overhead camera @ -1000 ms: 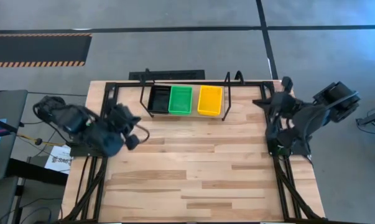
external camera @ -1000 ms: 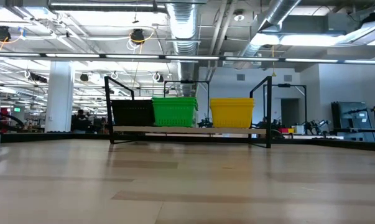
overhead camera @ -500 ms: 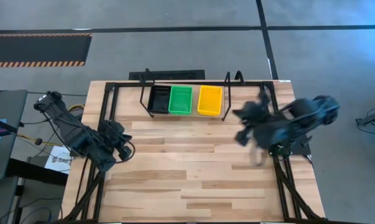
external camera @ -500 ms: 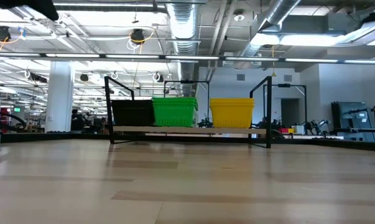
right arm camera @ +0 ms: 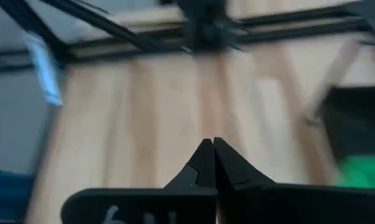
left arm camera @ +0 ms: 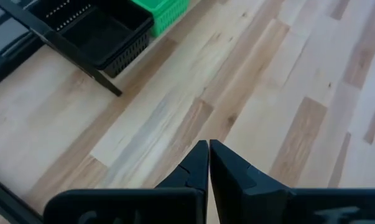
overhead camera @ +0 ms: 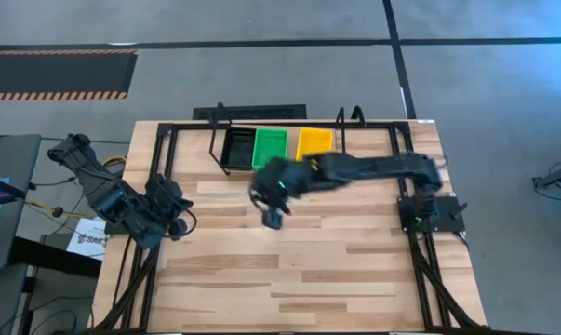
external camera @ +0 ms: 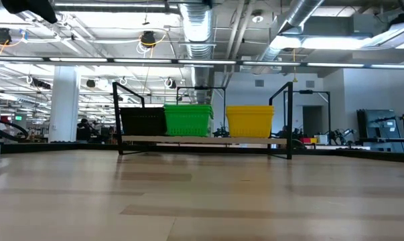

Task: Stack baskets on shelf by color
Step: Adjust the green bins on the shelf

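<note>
On the shelf (overhead camera: 275,170) at the table's far side, black (overhead camera: 237,147), green (overhead camera: 270,143) and yellow (overhead camera: 314,140) baskets stand side by side on the plank (external camera: 202,139). The low view shows them as black (external camera: 143,122), green (external camera: 188,120) and yellow (external camera: 250,121) blocks. My right gripper (overhead camera: 273,218) is shut and empty, stretched out over the table's middle, just in front of the green basket. My left gripper (overhead camera: 172,214) is shut and empty near the table's left edge. The left wrist view shows the black basket (left arm camera: 106,31) and the green basket (left arm camera: 162,9).
Black metal frames run along the table's left (overhead camera: 159,149) and right (overhead camera: 420,242) sides, and a black rack (overhead camera: 252,113) lies behind the shelf. The bare wooden tabletop (overhead camera: 299,270) stretches in front of the shelf.
My right arm has swung fast from the table's right edge toward the left, and now reaches out across the table in front of the shelf. My left gripper has drawn back toward the table's left edge. The baskets have kept still.
</note>
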Controlling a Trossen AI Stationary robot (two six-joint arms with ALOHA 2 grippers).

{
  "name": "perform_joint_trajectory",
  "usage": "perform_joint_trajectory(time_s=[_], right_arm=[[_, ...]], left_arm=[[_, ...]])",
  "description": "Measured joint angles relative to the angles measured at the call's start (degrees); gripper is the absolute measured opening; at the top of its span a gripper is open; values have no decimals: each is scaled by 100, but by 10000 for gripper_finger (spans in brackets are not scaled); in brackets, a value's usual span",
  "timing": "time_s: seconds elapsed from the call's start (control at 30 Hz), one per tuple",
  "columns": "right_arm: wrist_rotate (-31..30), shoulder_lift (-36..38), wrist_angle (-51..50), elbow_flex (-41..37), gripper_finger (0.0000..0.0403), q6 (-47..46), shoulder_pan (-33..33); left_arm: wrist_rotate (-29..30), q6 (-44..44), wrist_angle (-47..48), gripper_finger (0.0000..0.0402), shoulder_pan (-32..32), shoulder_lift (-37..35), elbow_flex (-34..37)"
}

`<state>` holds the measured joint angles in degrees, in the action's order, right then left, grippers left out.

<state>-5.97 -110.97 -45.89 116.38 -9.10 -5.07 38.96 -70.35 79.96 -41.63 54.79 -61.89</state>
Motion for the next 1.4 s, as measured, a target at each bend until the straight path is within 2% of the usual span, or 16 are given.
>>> perform_joint_trajectory(time_s=[0.1, 0.17, 0.23, 0.37, 0.53, 0.93, 1.4], right_arm=[[1149, -335, 491, 0, 1, 55, 548], [1341, -478, 382, 0, 1, 55, 880], [1286, -490, -267, -13, 1, 59, 1201], [620, -434, -1133, 2, 1, 58, 1782], [560, -398, -1124, 3, 0, 73, 2306], [740, -1387, -1275, -13, 0, 730, 2365], [706, -1424, -1347, -2, 0, 1115, 2741]], left_arm=[[-140, 194, -1, 0, 0, -12, 0], [-177, 245, 0, 0, 0, -13, 0], [-242, 317, -2, 0, 2, -14, 0], [-266, 328, -13, 0, 2, -12, 0], [-220, 326, -11, 0, 2, -9, 0], [-67, -198, -6, 0, 2, -9, 0], [57, -555, -15, 0, 4, -9, -2]])
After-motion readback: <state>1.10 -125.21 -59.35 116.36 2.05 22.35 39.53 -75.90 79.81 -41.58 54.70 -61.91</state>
